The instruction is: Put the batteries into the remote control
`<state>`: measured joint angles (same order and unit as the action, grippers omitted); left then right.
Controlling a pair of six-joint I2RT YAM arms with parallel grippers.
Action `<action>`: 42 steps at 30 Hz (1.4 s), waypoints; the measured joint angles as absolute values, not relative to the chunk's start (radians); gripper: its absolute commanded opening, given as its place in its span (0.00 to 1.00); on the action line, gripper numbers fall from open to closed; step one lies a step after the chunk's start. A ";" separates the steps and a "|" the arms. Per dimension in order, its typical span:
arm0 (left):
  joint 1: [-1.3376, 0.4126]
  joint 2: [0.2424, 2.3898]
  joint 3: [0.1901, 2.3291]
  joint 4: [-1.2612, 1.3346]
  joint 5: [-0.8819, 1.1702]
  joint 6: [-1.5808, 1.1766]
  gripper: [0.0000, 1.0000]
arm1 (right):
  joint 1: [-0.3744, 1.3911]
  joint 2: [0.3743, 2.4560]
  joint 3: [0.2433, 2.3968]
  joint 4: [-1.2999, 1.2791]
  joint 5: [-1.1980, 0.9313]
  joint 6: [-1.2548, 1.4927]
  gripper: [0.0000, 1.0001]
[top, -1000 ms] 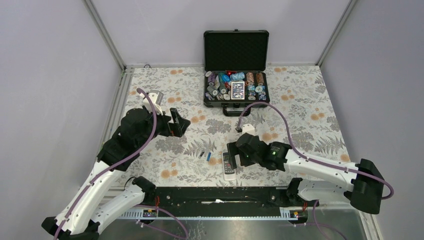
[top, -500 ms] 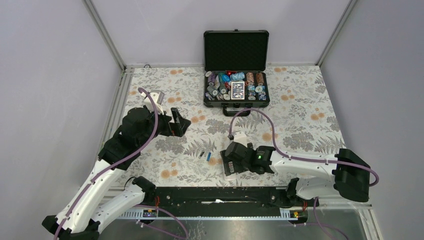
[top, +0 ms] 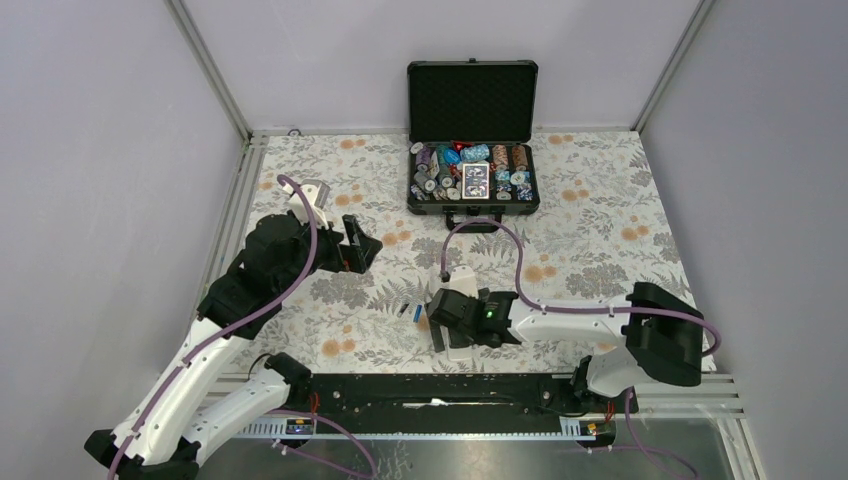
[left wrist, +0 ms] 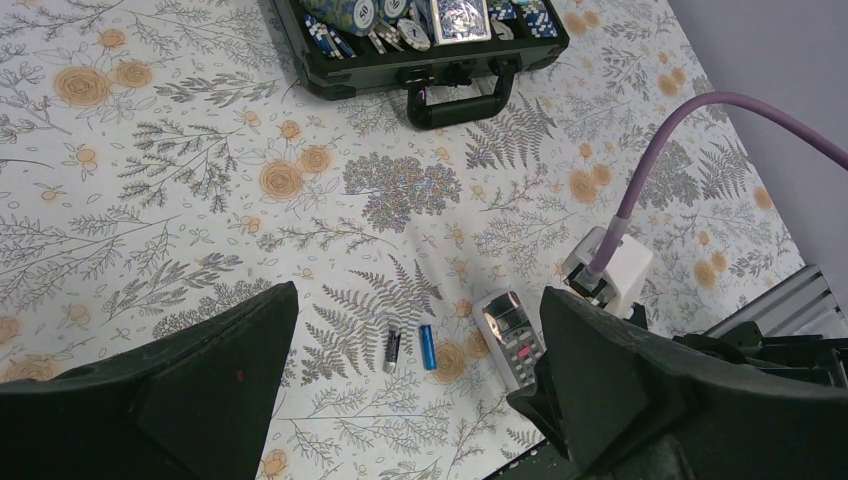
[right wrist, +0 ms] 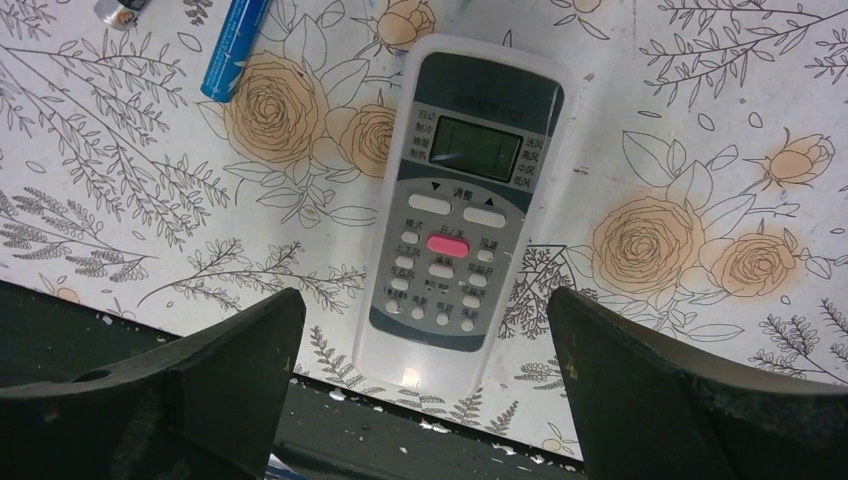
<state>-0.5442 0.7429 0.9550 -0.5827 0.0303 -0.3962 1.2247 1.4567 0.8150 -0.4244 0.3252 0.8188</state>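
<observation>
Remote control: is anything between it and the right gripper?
Nothing visible. The open right gripper hangs directly over the remote control, which lies face up; the blue battery lies off to one side.

The remote control [right wrist: 455, 215] lies face up on the table [top: 600, 220] by the middle of its near edge, display end far, button end at the rail [top: 440, 390]. My right gripper [right wrist: 425, 310] hangs over it, one finger to its left, one to its right. The batteries [left wrist: 427, 346] lie side by side just left of the remote's far end, apart from it and each other. My left gripper [top: 358, 248] sits farther and well left of them. The chip case [top: 472, 100] stands at the far middle, lid upright behind, handle near, chips [top: 500, 158] and a card deck [top: 475, 180] inside
</observation>
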 measured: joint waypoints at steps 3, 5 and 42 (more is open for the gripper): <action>-0.544 0.743 0.955 -0.583 0.031 -0.396 0.99 | 1.228 1.477 0.818 -0.420 0.334 0.839 0.99; -0.544 0.743 0.955 -0.583 0.030 -0.396 0.99 | 1.229 1.492 0.818 -0.420 0.342 0.855 0.99; -0.544 0.788 0.955 -0.583 0.056 -0.404 0.99 | 1.271 1.539 0.808 -0.458 0.428 0.923 0.16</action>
